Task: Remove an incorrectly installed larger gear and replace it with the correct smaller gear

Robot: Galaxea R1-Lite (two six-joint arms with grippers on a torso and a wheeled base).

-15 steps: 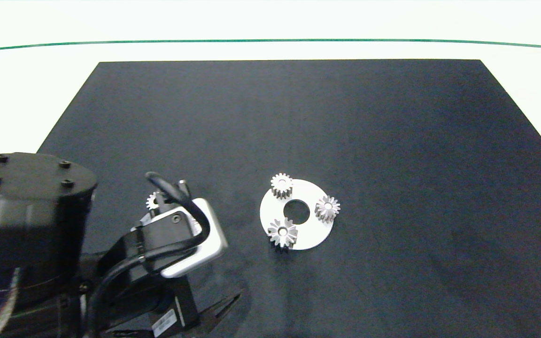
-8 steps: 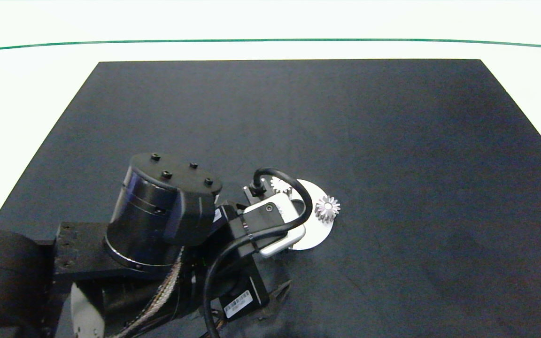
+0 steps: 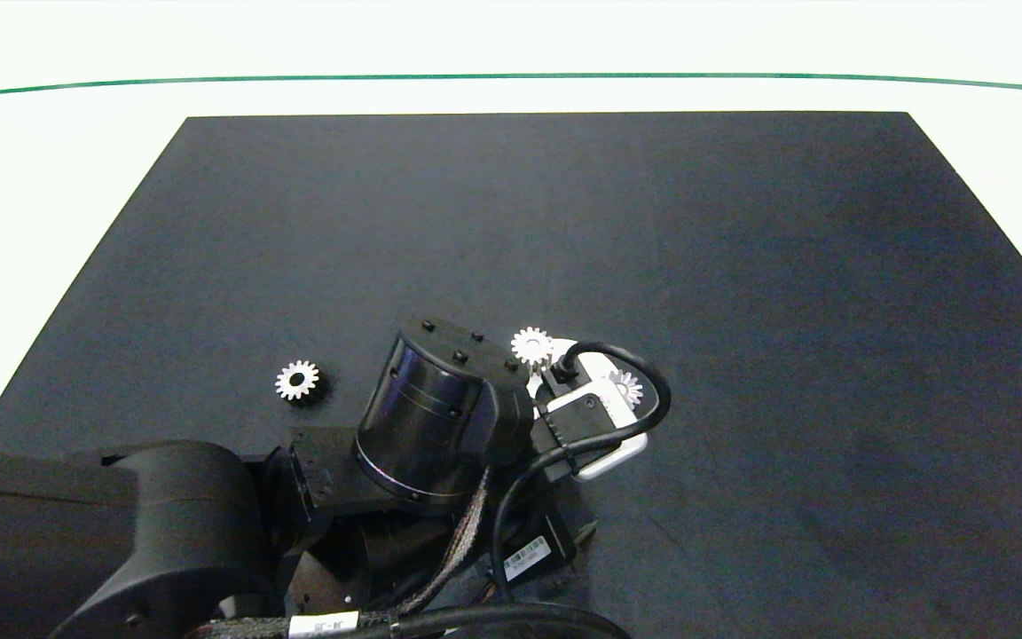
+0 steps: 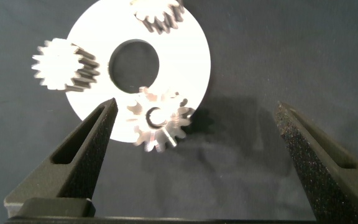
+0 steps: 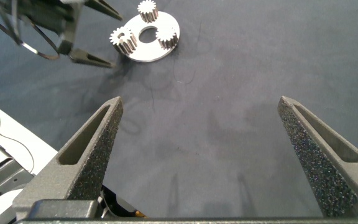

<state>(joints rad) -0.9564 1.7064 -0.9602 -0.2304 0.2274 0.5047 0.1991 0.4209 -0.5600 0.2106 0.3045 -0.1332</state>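
With its arm reaching in over the disc (image 4: 191,56), the left hand (image 4: 194,134) hangs wide open, empty, straddling the larger gear (image 4: 159,119); smaller gear (image 3: 296,381) lies apart; right hand (image 5: 204,140) open, empty.

Black mat (image 3: 564,222) lay on a white table (image 3: 50,160); a thin green line (image 3: 511,76) ran across the table beyond the mat's far edge. White round plate (image 4: 188,56) with a centre hole (image 4: 133,63) sat flat on the mat. Two small short-toothed gears stood on its rim: far one (image 3: 531,344) in full view, right-hand one (image 3: 628,385) partly hidden.
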